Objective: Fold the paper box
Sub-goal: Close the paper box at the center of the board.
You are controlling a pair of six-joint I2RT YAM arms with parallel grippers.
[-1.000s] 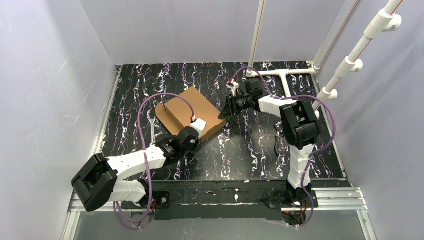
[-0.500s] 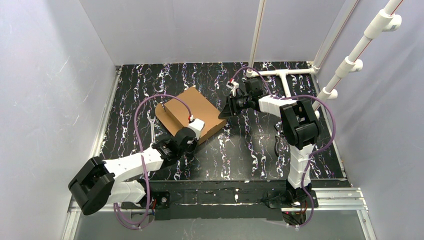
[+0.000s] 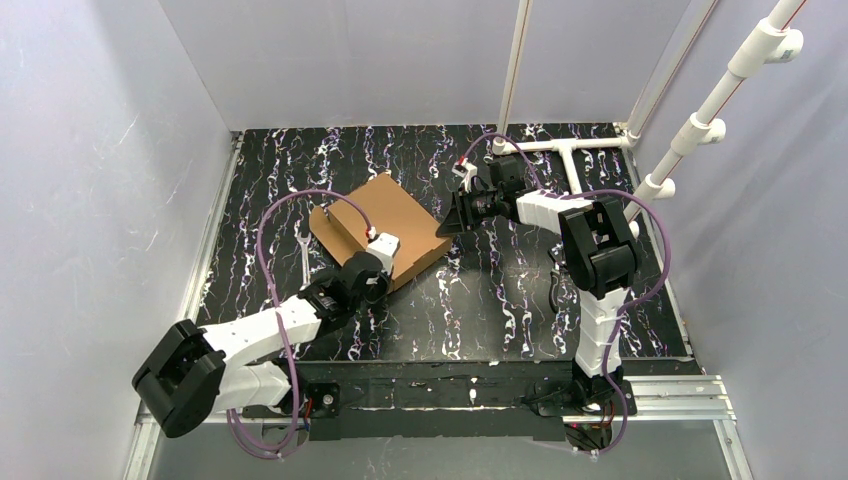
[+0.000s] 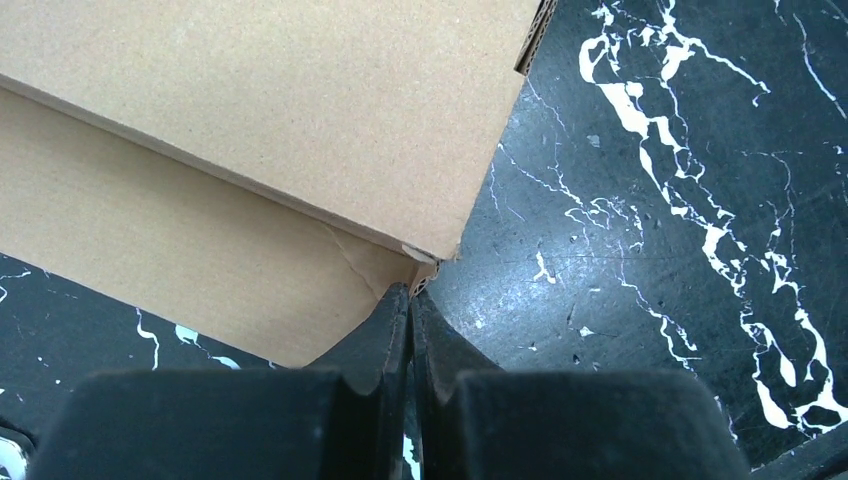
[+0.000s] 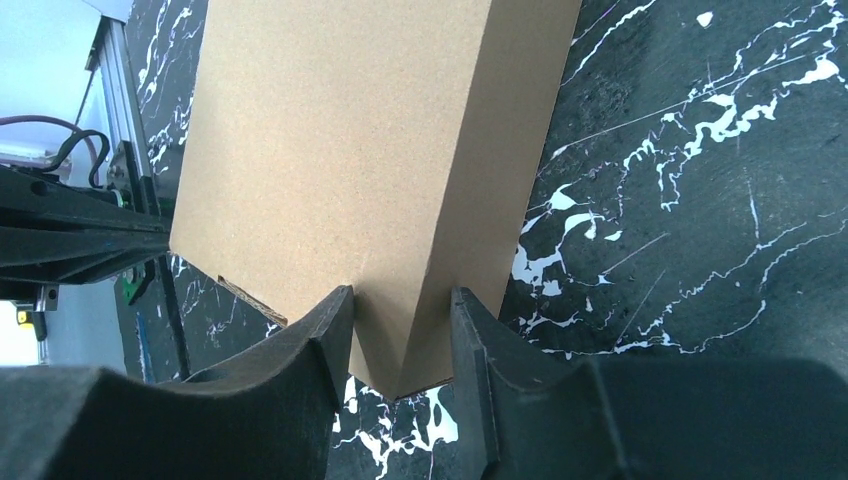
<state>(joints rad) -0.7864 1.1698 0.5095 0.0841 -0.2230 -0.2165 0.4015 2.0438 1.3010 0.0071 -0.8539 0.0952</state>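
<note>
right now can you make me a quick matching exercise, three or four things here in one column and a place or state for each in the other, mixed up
Things:
1. left gripper
2. right gripper
3. paper box
4. white pipes

States or places:
a. fingers apart, straddling a box corner
b. lying on the black marbled table, lid folded down
c. fingers together, tips at a box corner
d. standing at the far right of the table

Pairs: 1-c, 2-a, 3-b, 4-d

top: overhead, far | wrists: close | shared: paper box (image 3: 385, 226)
</note>
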